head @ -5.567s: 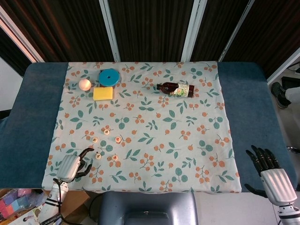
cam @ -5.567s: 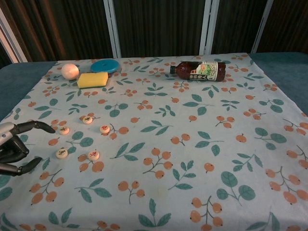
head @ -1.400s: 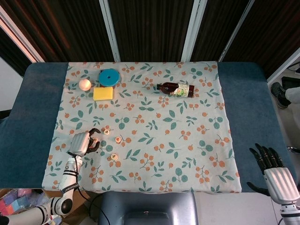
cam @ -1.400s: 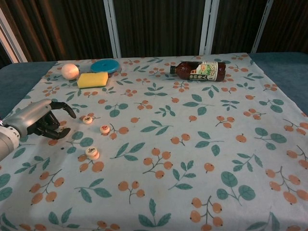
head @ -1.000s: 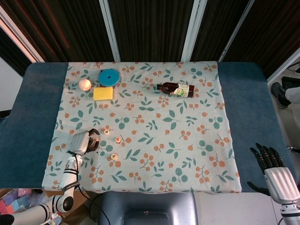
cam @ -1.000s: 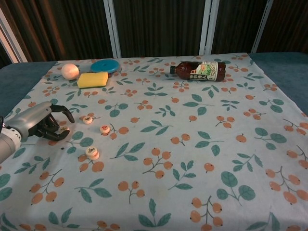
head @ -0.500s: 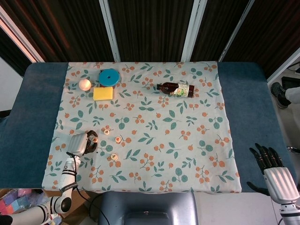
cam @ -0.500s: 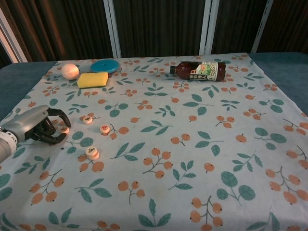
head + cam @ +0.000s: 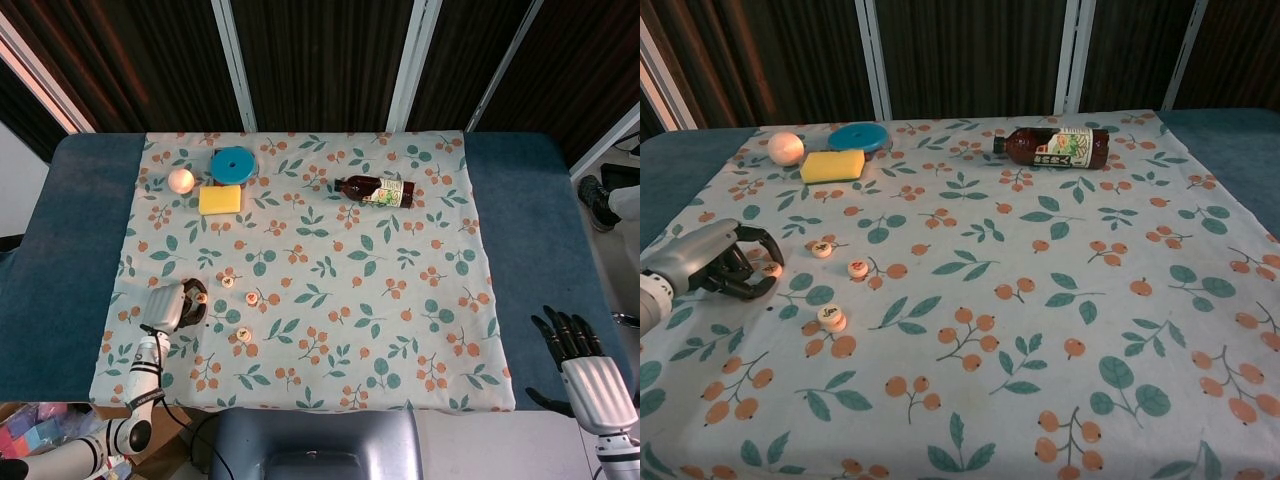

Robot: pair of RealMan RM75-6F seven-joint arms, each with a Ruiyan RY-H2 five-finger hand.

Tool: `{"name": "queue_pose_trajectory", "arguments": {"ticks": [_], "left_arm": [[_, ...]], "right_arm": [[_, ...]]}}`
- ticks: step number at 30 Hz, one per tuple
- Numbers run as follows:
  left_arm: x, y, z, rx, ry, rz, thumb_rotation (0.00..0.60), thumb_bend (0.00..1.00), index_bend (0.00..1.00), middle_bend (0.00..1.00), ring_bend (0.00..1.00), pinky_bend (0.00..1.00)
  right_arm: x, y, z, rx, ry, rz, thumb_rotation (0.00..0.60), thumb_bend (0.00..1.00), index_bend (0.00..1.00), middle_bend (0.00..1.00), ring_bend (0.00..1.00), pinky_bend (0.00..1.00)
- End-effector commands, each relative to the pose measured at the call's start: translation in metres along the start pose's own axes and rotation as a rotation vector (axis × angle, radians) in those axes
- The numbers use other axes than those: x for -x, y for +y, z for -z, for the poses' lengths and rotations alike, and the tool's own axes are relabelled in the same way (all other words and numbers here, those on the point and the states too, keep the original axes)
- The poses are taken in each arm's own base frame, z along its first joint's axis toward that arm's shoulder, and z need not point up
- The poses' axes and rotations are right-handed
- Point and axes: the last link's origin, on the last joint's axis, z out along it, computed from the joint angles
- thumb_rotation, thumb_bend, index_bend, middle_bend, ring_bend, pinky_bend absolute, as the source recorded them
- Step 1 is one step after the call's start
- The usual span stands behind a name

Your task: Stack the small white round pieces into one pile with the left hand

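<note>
Several small white round pieces lie on the floral cloth at the front left. Two of them form a short pile. Single pieces lie at the back and to the right. My left hand rests low on the cloth, its fingers curled around another piece, pinching it between thumb and finger. My right hand hovers open off the cloth at the front right; the chest view does not show it.
At the back left stand a yellow sponge, a blue disc and a pale ball. A brown bottle lies on its side at the back. The blue table cover flanks the cloth.
One piece now sits on another as a two-high pile. My left hand has moved back and slightly right to a further piece and its fingers have curled in around it. The right hand is unchanged.
</note>
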Motion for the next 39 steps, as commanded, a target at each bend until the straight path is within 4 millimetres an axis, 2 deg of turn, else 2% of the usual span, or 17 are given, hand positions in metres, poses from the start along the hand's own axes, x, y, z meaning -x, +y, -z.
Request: {"name": "queue_pose_trajectory", "arguments": {"ticks": [1, 6, 9, 13, 20, 29, 39], "left_arm": [[-0.002, 0.001, 0.0, 0.006, 0.009, 0.008, 0.6, 0.41, 0.5, 1.0, 1.0, 1.0], [-0.014, 0.012, 0.006, 0.057, 0.042, 0.047, 0.6, 0.41, 0.51, 1.0, 1.0, 1.0], [-0.018, 0.025, 0.018, 0.114, 0.03, 0.077, 0.6, 0.41, 0.51, 1.0, 1.0, 1.0], [-0.015, 0.045, 0.037, 0.184, -0.02, 0.1, 0.6, 0.41, 0.51, 1.0, 1.0, 1.0], [-0.004, 0.066, 0.049, 0.225, -0.069, 0.077, 0.6, 0.41, 0.51, 1.0, 1.0, 1.0], [0.004, 0.071, 0.059, 0.235, -0.113, 0.071, 0.6, 0.41, 0.5, 1.0, 1.0, 1.0], [0.01, 0.068, 0.059, 0.224, -0.135, 0.057, 0.6, 0.41, 0.49, 1.0, 1.0, 1.0]], "right_arm": [[0.0, 0.0, 0.0, 0.0, 0.001, 0.0, 0.6, 0.07, 0.0, 0.0, 0.0, 0.0], [0.0, 0.0, 0.0, -0.001, -0.001, 0.001, 0.6, 0.07, 0.0, 0.0, 0.0, 0.0], [0.001, -0.001, 0.0, -0.004, -0.005, 0.004, 0.6, 0.07, 0.0, 0.0, 0.0, 0.0], [0.002, -0.003, -0.001, -0.01, -0.01, 0.006, 0.6, 0.07, 0.0, 0.0, 0.0, 0.0], [0.002, -0.003, 0.0, -0.016, -0.009, 0.003, 0.6, 0.07, 0.0, 0.0, 0.0, 0.0], [0.0, -0.001, 0.001, -0.016, -0.004, -0.004, 0.6, 0.07, 0.0, 0.0, 0.0, 0.0], [-0.001, -0.001, 0.001, -0.016, -0.001, -0.006, 0.6, 0.07, 0.0, 0.0, 0.0, 0.0]]}}
